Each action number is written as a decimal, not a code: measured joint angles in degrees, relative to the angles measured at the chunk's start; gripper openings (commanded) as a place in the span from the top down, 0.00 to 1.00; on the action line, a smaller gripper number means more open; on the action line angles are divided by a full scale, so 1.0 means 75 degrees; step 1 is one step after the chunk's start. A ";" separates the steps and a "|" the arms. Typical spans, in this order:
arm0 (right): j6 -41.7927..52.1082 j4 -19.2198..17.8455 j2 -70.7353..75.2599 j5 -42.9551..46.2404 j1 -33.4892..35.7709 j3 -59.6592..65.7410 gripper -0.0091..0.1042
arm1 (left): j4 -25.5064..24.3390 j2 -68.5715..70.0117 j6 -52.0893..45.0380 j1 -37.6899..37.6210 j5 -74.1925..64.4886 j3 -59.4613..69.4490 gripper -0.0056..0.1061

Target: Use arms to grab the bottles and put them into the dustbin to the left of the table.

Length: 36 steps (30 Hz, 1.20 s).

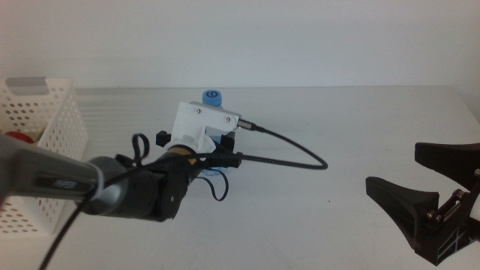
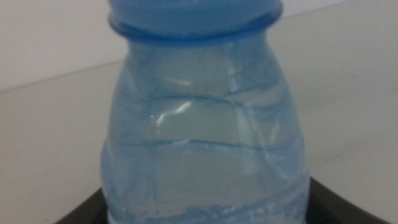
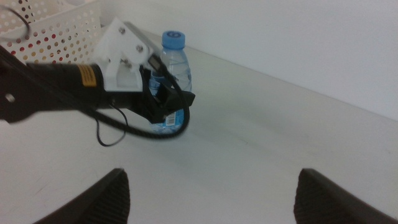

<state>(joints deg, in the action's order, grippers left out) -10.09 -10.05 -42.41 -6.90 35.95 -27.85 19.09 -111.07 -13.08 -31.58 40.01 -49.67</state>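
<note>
Clear plastic, the blue-capped water bottle [image 1: 214,98] stands upright mid-table [image 1: 337,112] with the left gripper [image 3: 163,99] around its body, closure unclear, while the right gripper [image 1: 420,196] waits spread wide at the near right; the middle view shows something red inside the perforated white dustbin [image 1: 45,112].

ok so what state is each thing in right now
water bottle: upright on the table, blue cap on, between the left gripper's jaws
left gripper: around the bottle's body, grip not confirmed
right gripper: open, waiting near the table's right edge
dustbin: upright at the left, something red inside
</note>
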 measured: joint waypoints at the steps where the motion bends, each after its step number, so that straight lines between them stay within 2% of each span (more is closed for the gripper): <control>1: 0.0000 0.0000 0.0000 0.0000 0.0000 0.0000 0.22 | 0.0097 0.0172 -0.0073 -0.0022 -0.0271 0.0006 0.99; 6: 0.0000 0.0000 0.0000 0.0000 0.0000 0.0000 0.22 | 0.0316 0.1190 -0.0191 -0.0030 -0.1718 0.0006 0.99; 22: 0.0000 0.0000 0.0000 0.0000 0.0000 0.0000 0.22 | 0.0302 0.3941 -0.0212 -0.0023 -0.6251 0.0033 0.99; 36: 0.0000 0.0000 0.0000 0.0000 0.0000 0.0000 0.22 | 0.0153 0.4499 0.0170 -0.0023 -0.7333 0.0057 0.99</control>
<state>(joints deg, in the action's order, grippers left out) -10.09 -10.05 -42.41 -6.90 35.95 -27.85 20.24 -77.32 -11.81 -31.75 -14.99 -49.24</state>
